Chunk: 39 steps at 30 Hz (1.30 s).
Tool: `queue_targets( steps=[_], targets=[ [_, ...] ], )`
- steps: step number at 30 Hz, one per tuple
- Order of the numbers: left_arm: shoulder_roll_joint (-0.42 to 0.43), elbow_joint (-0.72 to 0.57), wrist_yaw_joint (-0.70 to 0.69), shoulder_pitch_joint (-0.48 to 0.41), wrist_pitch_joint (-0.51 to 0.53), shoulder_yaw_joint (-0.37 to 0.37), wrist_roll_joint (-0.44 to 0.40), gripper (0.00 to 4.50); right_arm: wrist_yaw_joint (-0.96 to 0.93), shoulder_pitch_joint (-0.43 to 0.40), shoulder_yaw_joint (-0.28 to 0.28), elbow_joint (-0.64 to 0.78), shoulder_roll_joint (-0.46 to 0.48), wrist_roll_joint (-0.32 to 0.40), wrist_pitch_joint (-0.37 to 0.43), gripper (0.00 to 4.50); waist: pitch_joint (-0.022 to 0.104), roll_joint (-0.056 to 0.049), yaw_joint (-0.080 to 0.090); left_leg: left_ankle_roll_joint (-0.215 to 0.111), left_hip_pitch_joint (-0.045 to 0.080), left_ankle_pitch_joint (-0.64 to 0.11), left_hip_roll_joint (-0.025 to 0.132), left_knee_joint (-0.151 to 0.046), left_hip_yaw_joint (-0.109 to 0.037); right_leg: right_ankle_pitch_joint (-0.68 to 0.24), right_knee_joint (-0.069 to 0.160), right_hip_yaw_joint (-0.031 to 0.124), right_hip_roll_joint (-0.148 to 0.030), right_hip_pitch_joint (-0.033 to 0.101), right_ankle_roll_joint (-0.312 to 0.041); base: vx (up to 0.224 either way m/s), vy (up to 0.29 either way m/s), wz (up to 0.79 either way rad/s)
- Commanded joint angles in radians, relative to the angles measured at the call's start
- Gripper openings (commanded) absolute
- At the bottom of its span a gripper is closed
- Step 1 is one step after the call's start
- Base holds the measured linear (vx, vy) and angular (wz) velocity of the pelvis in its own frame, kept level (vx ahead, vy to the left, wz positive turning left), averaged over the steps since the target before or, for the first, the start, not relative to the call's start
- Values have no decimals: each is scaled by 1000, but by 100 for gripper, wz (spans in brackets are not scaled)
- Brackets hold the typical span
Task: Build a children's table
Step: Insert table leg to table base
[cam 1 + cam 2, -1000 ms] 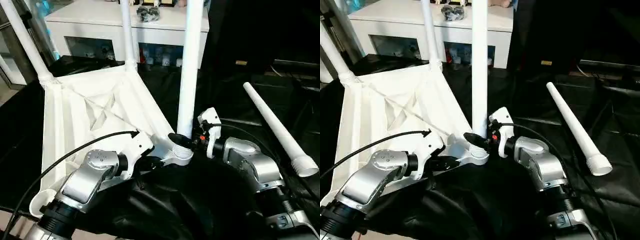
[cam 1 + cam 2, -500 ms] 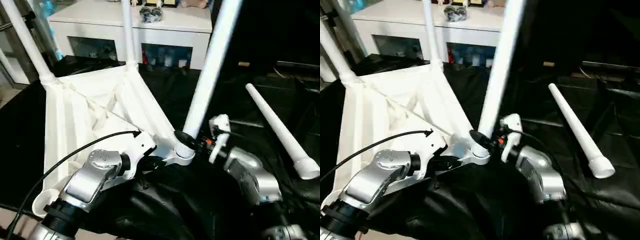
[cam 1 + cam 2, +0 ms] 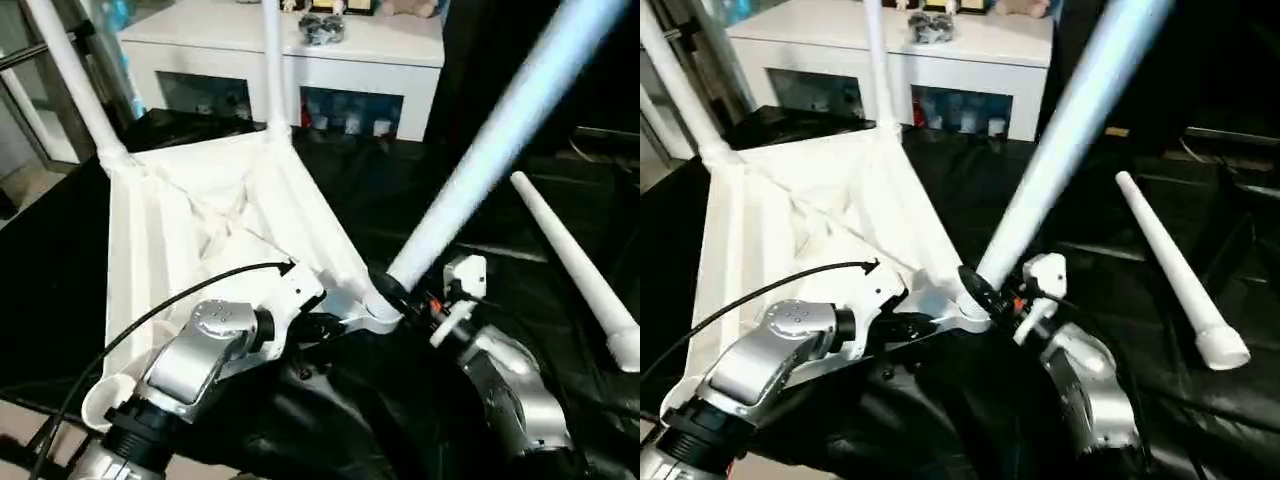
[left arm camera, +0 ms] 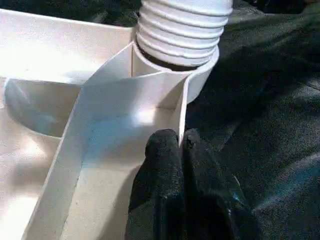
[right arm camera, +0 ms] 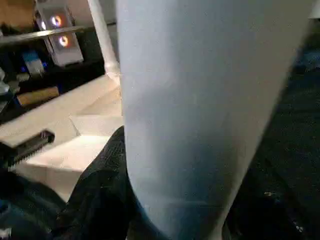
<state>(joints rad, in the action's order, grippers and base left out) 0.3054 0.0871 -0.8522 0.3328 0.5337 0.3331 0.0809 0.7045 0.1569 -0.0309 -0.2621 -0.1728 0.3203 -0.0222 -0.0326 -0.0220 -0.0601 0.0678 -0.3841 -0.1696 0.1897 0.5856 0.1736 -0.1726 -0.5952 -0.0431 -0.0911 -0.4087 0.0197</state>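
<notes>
The left jaws (image 4: 181, 150) are pinched nearly together on a thin upright rib of the tabletop (image 4: 60, 65), just beside the corner socket (image 4: 175, 70) where the ribbed, threaded end of a leg sits. The right jaws (image 3: 415, 295) stand about half apart, clasping the base of that leg (image 3: 500, 140).

In the head views, the tabletop lies upside down on the black-draped worktop, towards its left edge, with two legs already standing in the far corner sockets. The held leg leans steeply towards the right edge instead of standing straight. A spare leg (image 3: 575, 265) lies loose on the cloth near the right edge, well apart from the tabletop. A white cabinet (image 3: 300, 50) stands behind.

In the left wrist view, several thread ridges show above the socket rim, so the leg looks only partly seated.

In the right wrist view, the leg's tube runs close along the black fingers (image 5: 102, 190).

To do this step well, I would bring the leg upright over the socket before turning further, or the threads may cross. The left grip should hold the corner steady.
</notes>
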Motion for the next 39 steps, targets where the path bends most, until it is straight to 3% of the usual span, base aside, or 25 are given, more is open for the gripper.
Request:
queue_targets(
  steps=[1, 5, 10, 14, 15, 22, 24, 28, 30, 31, 37, 39],
  targets=[
    [6, 15, 50, 14, -29, -55, 6, 0, -24, -30, 6, -48, -36, -58, 18, 192, 43, 15, 1, -17, 11, -370, 27, -86, -9, -432, 91, 25, -36, 29, -124, 0, 0, 0],
    [7, 15, 47, 11, -33, -56, 6, 0, -10, -21, -12, -32, -46, -69, 28, 192, 40, 20, 2, -22, 11, -380, 25, -85, -9, -502, 99, 26, -39, 26, -102, 0, 0, 0],
    [23, 10, 22, 7, -37, -41, 5, 0, 19, 18, -50, -46, -69, -84, 67, 192, 41, 19, 3, -23, 8, -365, 26, -86, -10, -484, 96, 26, -38, 29, -103, 0, 0, 0],
    [48, 0, -10, 3, -41, -18, 3, 0, 63, 106, -98, -87, -94, -118, 113, 192, 40, 18, 11, -17, 9, -390, 24, -85, -12, -516, 99, 22, -39, 28, -104, 0, 0, 0],
    [52, -3, -15, 3, -39, -16, 3, 0, 74, 124, -107, -96, -98, -122, 132, 192, 39, 24, 12, -16, 9, -394, 25, -85, -12, -524, 98, 22, -40, 27, -103, 0, 0, 0],
    [111, -21, -92, 4, -10, 29, -3, 0, 193, 236, -172, -181, -123, -137, 176, 192, 37, 27, 24, -1, 8, -427, 28, -88, -20, -556, 100, 18, -43, 26, -104, 0, 0, 0],
    [122, -20, -112, 7, -13, 33, 4, 0, 231, 251, -179, -201, -123, -124, 178, 192, 40, 30, 22, 3, 14, -426, 31, -87, -17, -503, 96, 22, -42, 23, -122, 0, 0, 0],
    [145, -4, -147, 21, -30, 44, 6, 0, 279, 272, -184, -239, -121, -115, 174, 192, 44, 33, 22, 1, 13, -411, 31, -88, -15, -391, 82, 23, -38, 28, -167, 0, 0, 0],
    [159, 31, -175, 43, -84, 44, -1, 0, 335, 270, -193, -253, -124, -107, 154, 192, 46, 37, 18, -5, 17, -397, 31, -86, -11, -354, 81, 24, -38, 28, -182, 0, 0, 0],
    [160, 41, -201, 50, -118, 35, 13, 0, 357, 266, -195, -258, -125, -98, 155, 192, 46, 34, 16, -5, 17, -390, 32, -86, -10, -340, 79, 25, -38, 30, -188, 0, 0, 0],
    [177, 57, -270, 66, -178, 31, 36, 0, 431, 259, -216, -279, -135, -105, 116, 192, 47, 33, 7, -3, 20, -390, 33, -87, -10, -325, 76, 25, -39, 33, -199, 0, 0, 0],
    [191, 77, -295, 77, -207, 43, 29, 0, 459, 254, -228, -290, -137, -123, 69, 192, 47, 30, 2, -1, 21, -392, 34, -88, -9, -321, 76, 26, -39, 32, -201, 0, 0, 0]
  ],
)
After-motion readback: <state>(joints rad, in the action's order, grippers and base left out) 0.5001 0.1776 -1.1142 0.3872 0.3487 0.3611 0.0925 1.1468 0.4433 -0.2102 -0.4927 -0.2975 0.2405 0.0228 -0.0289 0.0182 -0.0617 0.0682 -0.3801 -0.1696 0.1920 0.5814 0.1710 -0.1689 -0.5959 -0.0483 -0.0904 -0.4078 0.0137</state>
